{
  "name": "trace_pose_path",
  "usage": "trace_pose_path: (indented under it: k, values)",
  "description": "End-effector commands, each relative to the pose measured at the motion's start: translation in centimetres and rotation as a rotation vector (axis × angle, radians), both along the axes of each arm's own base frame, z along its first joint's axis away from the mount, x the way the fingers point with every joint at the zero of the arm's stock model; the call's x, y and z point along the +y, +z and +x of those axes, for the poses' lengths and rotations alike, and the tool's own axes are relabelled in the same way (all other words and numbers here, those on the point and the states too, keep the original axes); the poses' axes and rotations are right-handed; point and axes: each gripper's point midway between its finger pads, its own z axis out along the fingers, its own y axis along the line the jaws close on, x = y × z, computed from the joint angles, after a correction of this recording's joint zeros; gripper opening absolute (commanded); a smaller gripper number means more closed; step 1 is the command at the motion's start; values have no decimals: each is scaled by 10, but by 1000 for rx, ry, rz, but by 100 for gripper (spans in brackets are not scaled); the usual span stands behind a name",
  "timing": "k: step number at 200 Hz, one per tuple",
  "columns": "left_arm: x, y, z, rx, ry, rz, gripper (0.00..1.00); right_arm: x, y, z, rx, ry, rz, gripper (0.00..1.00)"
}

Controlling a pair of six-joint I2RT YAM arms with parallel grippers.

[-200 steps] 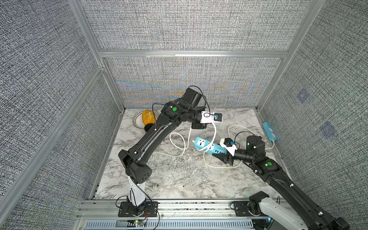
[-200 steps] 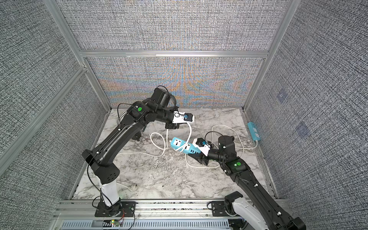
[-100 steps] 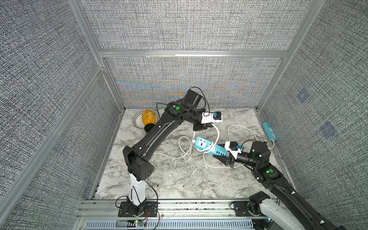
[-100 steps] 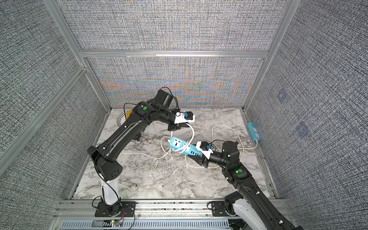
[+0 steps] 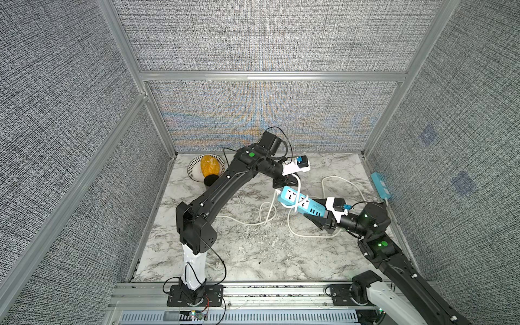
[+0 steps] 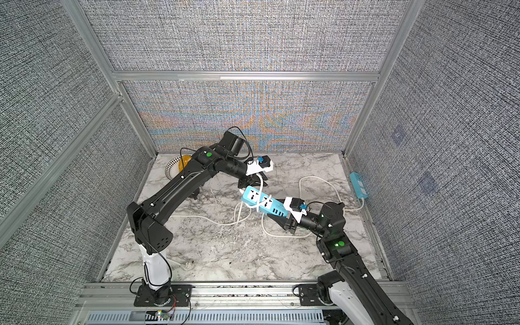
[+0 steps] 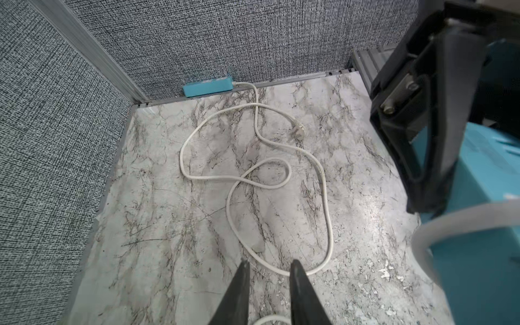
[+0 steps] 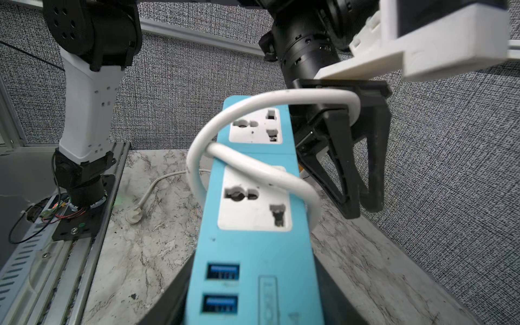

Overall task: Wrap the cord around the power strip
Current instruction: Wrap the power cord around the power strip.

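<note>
Right fingers clamp the smooth teal power strip above the marbled surface, just three o'clock of centre, round white cord looped across it, left fingers slightly apart.

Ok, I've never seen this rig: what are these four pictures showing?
Two robot arms work at a marble table. Two pictures look down from above; two come from cameras on the wrists. The right gripper clamps a blue power strip, held above the table, its white cord looped across it. The left gripper sits at the strip's far end, jaws slightly apart, the cord between them. A second blue strip lies by the wall; a bowl holds something orange.
</note>
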Motion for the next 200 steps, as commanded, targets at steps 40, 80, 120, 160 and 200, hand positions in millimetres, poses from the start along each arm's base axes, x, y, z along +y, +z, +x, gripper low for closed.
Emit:
trace_pose_path:
  k: [40,80,120,160,200]
  values:
    - [-16,13,0,129,-15,-134,30,0,14,-7,-66,40,41,0]
    - [-21,16,1,185,-26,-162,30,-1,24,-23,-142,79,88,0]
    - [-24,-2,-2,275,-43,-114,29,-4,28,-25,-162,70,116,0]
    - [-22,-15,-12,359,-76,-97,28,-17,32,-21,-184,-6,187,0]
    - [-21,-29,-21,452,-89,-96,27,-29,37,-15,-208,-83,240,0]
